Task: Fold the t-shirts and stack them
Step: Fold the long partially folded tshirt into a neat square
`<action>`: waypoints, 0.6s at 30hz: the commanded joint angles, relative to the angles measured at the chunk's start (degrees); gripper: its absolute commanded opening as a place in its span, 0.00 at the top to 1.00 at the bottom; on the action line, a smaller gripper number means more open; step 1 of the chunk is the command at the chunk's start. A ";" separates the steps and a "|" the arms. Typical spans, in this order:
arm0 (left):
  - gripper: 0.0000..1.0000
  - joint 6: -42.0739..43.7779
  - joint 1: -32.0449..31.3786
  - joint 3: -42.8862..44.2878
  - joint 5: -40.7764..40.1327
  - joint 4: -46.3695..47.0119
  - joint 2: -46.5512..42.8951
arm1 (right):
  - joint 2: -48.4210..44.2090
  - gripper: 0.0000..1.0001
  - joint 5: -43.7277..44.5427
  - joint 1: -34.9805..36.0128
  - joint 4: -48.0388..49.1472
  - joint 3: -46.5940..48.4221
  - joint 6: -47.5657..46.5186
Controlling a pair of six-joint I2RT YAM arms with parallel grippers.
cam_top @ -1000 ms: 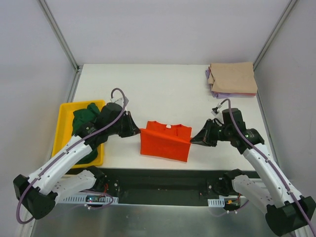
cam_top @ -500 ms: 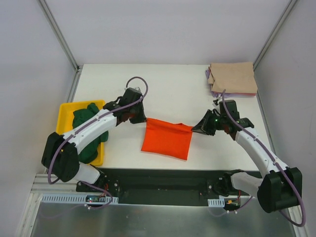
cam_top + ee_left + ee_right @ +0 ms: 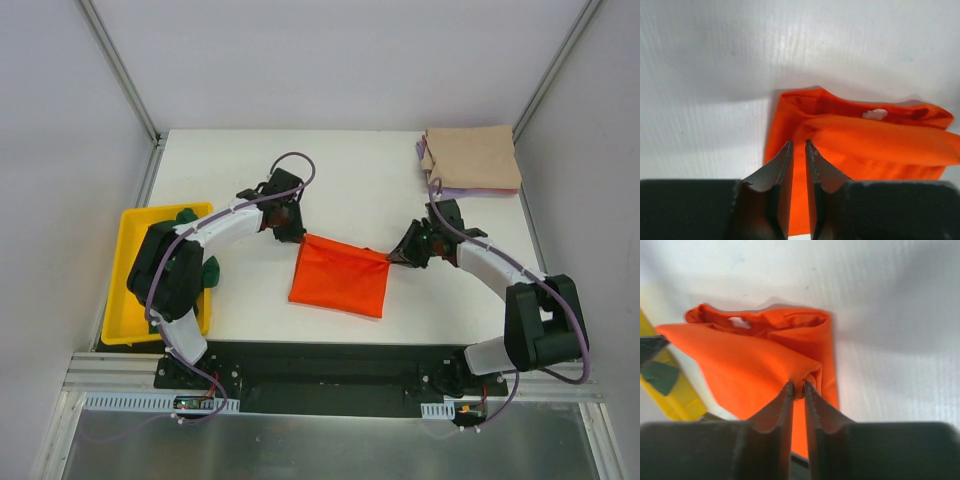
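Observation:
The bright orange-red t-shirt [image 3: 340, 280] lies folded in the middle of the table. Its top layer is held up at the far edge by both grippers. My left gripper [image 3: 298, 236] is shut on its far left corner, and in the left wrist view [image 3: 799, 143] orange cloth [image 3: 875, 145] fills the narrow gap between the jaws. My right gripper [image 3: 396, 257] is shut on the far right corner, and in the right wrist view [image 3: 798, 385] it pinches a bunched fold of the shirt [image 3: 750, 365]. The tan shirt [image 3: 472, 157] lies folded on the pale purple one [image 3: 447, 191] at the far right. The dark green shirt [image 3: 189, 216] is in the tray, mostly hidden by my left arm.
The yellow plastic tray [image 3: 124, 285] stands at the left table edge and shows in the right wrist view [image 3: 677, 397]. Grey walls enclose the table on three sides. A black strip runs along the near edge by the arm bases.
Both grippers have moved toward the far side, carrying the orange shirt's near edge over onto its far edge. The shirt now looks folded shorter, and both arms are stretched further out.

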 commanded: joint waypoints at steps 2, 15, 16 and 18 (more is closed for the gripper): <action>0.65 1.25 1.32 3.96 0.97 -0.59 2.29 | 4.69 0.66 2.42 -0.94 1.72 3.75 -2.43; 0.01 -1.21 -0.78 -3.16 13.17 6.43 -9.75 | -9.01 0.04 -5.39 3.09 -3.05 0.79 -5.43; 0.01 -1.56 -0.96 -3.51 15.71 8.10 -9.14 | -9.01 0.04 -7.24 3.71 -0.51 -0.01 -4.56; 0.01 -1.92 -1.05 -2.55 19.85 10.57 -5.99 | -7.62 0.04 -9.54 4.59 3.19 -0.63 -1.92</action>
